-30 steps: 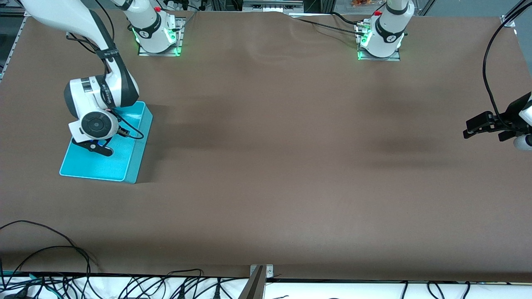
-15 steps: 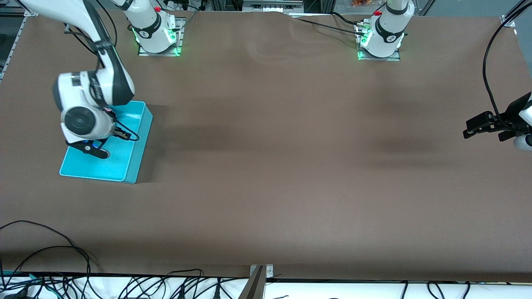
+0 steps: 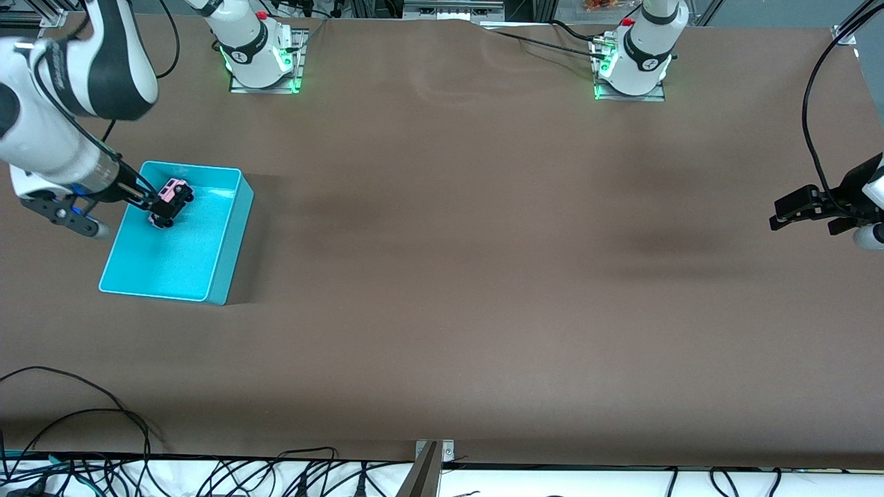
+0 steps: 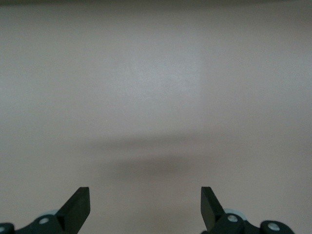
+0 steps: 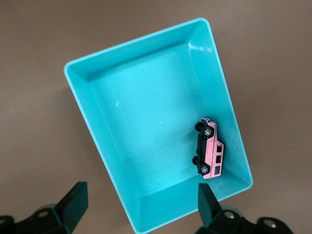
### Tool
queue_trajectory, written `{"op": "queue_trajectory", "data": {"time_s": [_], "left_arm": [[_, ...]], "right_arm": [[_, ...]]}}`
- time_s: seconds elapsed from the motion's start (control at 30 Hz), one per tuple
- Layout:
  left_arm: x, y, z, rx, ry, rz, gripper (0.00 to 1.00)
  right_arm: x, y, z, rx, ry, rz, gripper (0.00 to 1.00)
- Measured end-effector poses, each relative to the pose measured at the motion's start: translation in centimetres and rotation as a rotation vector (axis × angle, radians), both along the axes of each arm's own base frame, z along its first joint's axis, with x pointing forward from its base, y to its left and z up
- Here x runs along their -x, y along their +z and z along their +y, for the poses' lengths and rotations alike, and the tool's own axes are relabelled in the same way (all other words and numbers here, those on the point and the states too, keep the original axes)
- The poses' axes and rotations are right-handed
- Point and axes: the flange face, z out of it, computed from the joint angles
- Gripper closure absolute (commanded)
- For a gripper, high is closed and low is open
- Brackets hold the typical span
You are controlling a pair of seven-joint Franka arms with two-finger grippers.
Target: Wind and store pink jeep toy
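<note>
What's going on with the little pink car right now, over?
Both tools open: right tool up over the turquoise bin, left tool waiting at its table end. Pink jeep toy lies on its side inside the bin. Nothing in the way.

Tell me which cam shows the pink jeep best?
Right wrist view: the pink jeep toy lies on its side in the turquoise bin, unobstructed. Front view shows it small, partly behind the right gripper. Left wrist view misses it.
</note>
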Motion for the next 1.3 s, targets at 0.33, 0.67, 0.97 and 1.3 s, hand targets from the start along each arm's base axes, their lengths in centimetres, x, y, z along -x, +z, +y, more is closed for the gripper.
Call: {"op": "queue_trajectory", "data": {"time_s": [0.33, 0.67, 0.97, 1.3], "left_arm": [[0.0, 0.0, 0.0, 0.0, 0.0, 0.0, 0.0], [0.0, 0.0, 0.0, 0.0, 0.0, 0.0, 0.0], [0.0, 0.0, 0.2, -0.036, -0.007, 0.003, 0.0], [-0.1, 0.0, -0.6, -0.075, -0.032, 0.004, 0.0]], "right_arm": [[1.6, 6.9, 1.0, -0.159, -0.046, -0.136, 0.0], [4.9, 14.8, -0.5, -0.179, 0.056, -0.132, 0.0], [5.8, 18.1, -3.0, -0.231, 0.245, -0.1, 0.0], [6.1, 21.5, -2.0, -0.235, 0.345, -0.131, 0.0]]}}
